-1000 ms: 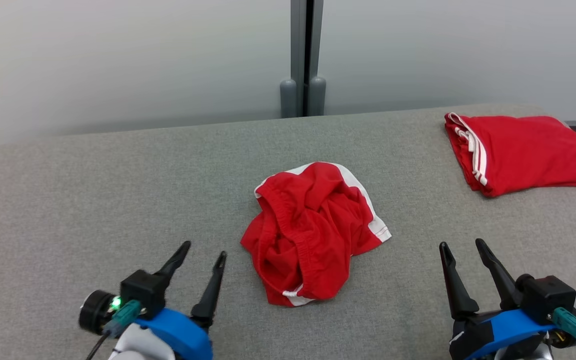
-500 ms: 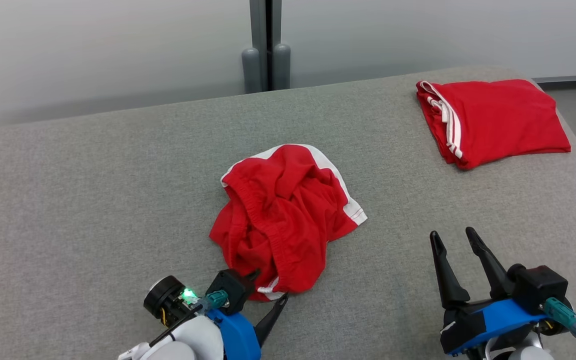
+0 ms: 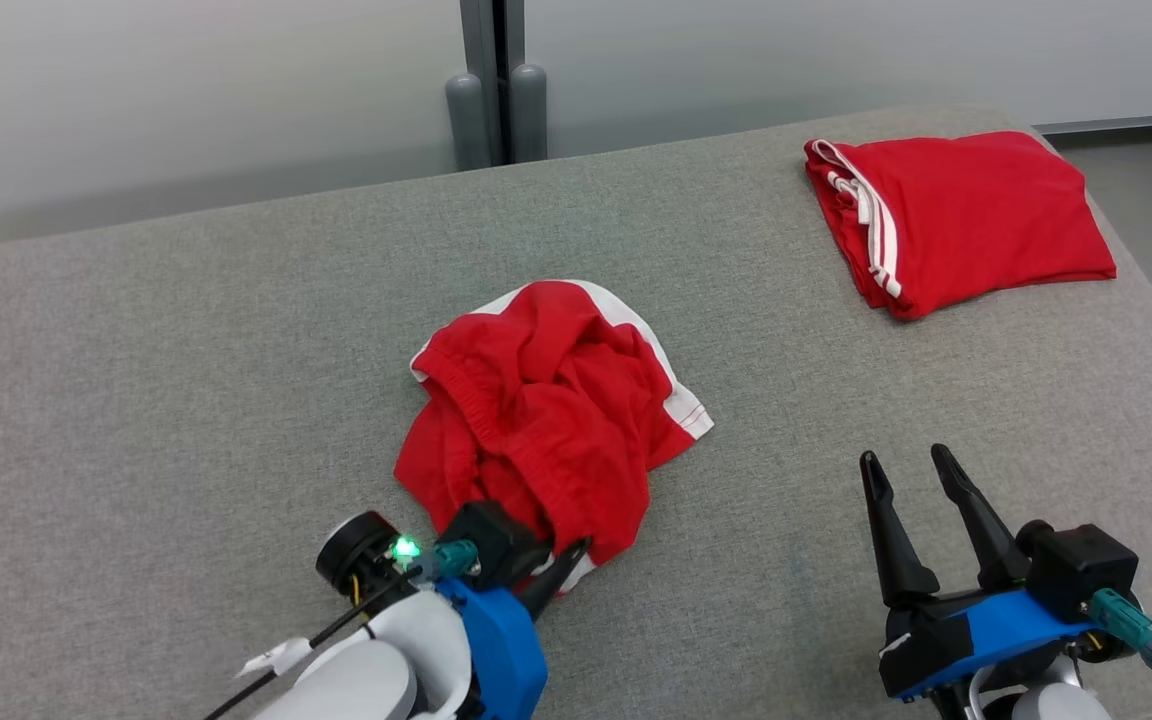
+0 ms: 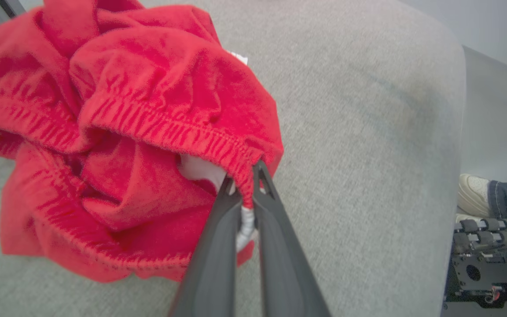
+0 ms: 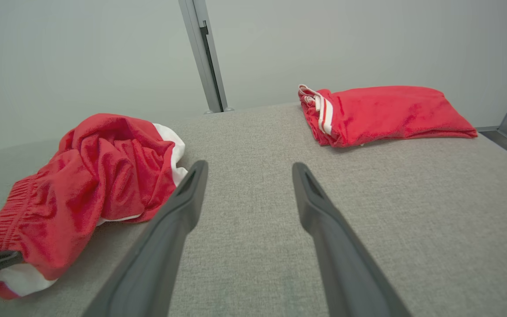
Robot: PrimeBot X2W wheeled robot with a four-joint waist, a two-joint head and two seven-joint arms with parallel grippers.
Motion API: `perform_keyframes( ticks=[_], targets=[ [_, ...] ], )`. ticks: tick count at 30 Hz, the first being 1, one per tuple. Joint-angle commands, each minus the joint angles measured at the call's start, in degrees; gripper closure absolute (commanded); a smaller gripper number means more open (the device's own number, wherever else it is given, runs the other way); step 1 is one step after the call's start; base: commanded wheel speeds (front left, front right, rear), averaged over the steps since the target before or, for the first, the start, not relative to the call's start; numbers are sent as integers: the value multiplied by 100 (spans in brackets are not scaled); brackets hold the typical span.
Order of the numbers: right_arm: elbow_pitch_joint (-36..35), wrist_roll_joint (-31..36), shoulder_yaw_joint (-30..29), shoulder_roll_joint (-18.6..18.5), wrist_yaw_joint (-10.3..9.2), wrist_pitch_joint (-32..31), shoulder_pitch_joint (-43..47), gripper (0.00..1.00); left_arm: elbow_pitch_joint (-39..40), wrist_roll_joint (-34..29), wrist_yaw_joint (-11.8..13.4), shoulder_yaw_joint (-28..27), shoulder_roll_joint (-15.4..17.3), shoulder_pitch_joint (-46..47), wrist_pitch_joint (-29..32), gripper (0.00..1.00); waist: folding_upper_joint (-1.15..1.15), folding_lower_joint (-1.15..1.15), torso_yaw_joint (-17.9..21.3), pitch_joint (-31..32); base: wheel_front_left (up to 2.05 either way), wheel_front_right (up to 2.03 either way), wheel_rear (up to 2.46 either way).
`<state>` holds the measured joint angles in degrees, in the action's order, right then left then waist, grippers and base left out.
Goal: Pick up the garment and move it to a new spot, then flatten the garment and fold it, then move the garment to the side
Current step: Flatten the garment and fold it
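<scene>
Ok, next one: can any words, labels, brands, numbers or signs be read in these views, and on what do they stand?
None can be read.
The crumpled red garment with white trim shows no print in any view.
A small white patch at its edge, possibly a tag, is too blurred to read.
The folded red cloth with white stripes and the grey fabric surface carry no text.
</scene>
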<state>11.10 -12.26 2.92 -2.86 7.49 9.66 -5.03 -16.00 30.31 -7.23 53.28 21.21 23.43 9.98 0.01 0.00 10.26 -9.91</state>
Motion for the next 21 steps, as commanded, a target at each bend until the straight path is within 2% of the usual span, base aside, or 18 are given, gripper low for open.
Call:
perform_keyframes(
  ticks=[1,7,10,14,17,21],
  targets=[
    [12,14,-39,-6,0,47,-39,0,92,122,-21,-154,-118,185,-187,100,-1,0,-28,13,0,0,0],
    [19,-53,-5,-8,0,56,-101,0,245,419,-22,-493,-707,936,-562,100,-1,0,-137,4,0,0,0],
    [41,-94,60,-7,0,53,-155,0,84,365,-22,-504,-967,1576,-628,100,-1,0,-157,-20,0,0,0],
    [89,-119,171,-8,0,23,-250,0,-202,619,-23,-622,-1363,2323,-924,100,-1,0,-75,-38,0,0,0],
    [93,-123,170,-8,0,48,-288,0,-267,902,-23,-662,-1527,2723,-1256,100,-1,0,-42,-36,0,0,0],
    [118,-106,133,-7,0,58,-259,0,-178,1226,-23,-553,-1514,2903,-1549,100,-1,0,-46,-27,0,0,0]
  ],
)
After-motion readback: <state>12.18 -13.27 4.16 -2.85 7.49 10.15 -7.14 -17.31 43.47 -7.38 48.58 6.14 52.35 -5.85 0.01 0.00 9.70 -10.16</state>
